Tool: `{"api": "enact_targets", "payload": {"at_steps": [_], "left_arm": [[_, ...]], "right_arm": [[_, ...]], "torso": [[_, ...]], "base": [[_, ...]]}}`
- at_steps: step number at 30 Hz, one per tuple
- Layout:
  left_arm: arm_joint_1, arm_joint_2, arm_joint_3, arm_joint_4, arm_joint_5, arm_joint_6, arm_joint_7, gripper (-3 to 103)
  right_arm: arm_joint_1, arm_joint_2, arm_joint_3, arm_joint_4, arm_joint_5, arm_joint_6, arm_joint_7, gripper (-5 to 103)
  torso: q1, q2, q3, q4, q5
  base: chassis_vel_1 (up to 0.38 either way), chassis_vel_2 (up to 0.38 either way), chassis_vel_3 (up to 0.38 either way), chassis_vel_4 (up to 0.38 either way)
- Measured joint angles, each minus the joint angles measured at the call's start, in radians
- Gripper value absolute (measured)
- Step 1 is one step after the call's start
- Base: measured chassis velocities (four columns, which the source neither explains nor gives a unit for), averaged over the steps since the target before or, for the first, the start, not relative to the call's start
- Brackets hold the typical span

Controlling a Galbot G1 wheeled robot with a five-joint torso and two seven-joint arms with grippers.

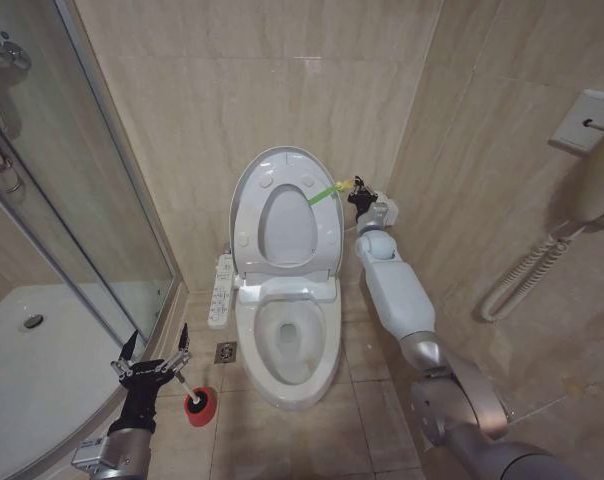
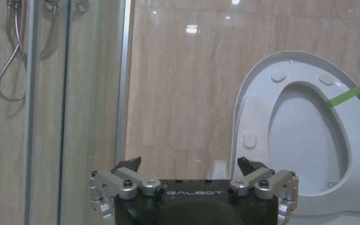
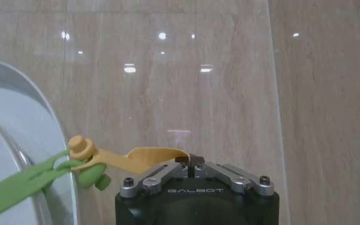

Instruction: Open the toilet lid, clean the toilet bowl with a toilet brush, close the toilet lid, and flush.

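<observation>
The toilet lid stands upright against the back wall, with the ring seat raised against it. Below them the toilet bowl lies uncovered. My right gripper is at the lid's right edge, shut on a yellow tab tied to the green band. At lower left, my left gripper hangs open just above the toilet brush, whose white handle rises out of a red cup. The brush's bristles are hidden. The left wrist view shows the open left gripper and the lid.
A glass shower enclosure with a white tray takes up the left side. A white button strip sits at the bowl's left, with a floor drain beside it. A corded handset hangs on the right wall.
</observation>
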Motion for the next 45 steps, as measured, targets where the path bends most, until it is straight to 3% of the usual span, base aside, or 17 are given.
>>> {"api": "enact_targets", "payload": {"at_steps": [19, 30, 31, 37, 38, 45], "left_arm": [[0.000, 0.000, 0.000, 0.000, 0.000, 0.000, 0.000, 100], [0.000, 0.000, 0.000, 0.000, 0.000, 0.000, 0.000, 100], [0.000, 0.000, 0.000, 0.000, 0.000, 0.000, 0.000, 100], [0.000, 0.000, 0.000, 0.000, 0.000, 0.000, 0.000, 100], [0.000, 0.000, 0.000, 0.000, 0.000, 0.000, 0.000, 100], [0.000, 0.000, 0.000, 0.000, 0.000, 0.000, 0.000, 100]], "right_arm": [[0.009, 0.009, -0.002, -0.038, -0.061, 0.011, 0.027, 1], [-0.174, -0.102, -0.068, 0.286, 0.049, -0.084, 0.049, -2], [-0.195, -0.112, -0.074, 0.315, 0.055, -0.090, 0.051, 25], [-0.273, -0.150, -0.096, 0.432, 0.098, -0.124, 0.067, 25], [-0.291, -0.155, -0.099, 0.458, 0.105, -0.133, 0.070, 52], [-0.388, -0.170, -0.102, 0.588, 0.131, -0.173, 0.092, 52]], "torso": [[0.000, 0.000, 0.000, 0.0000, 0.0000], [0.000, 0.000, 0.000, -0.0008, 0.0001], [0.000, 0.000, 0.000, -0.0007, 0.0003], [0.000, 0.000, 0.000, -0.0001, 0.0003], [0.000, 0.000, 0.000, -0.0001, 0.0002], [0.000, 0.000, 0.000, 0.0000, 0.0000]], "base": [[0.000, 0.000, 0.000, 0.000], [0.000, 0.000, 0.000, 0.000], [0.000, 0.000, 0.000, 0.000], [0.000, 0.000, 0.000, 0.000], [0.000, 0.000, 0.000, 0.000], [0.000, 0.000, 0.000, 0.000]]}}
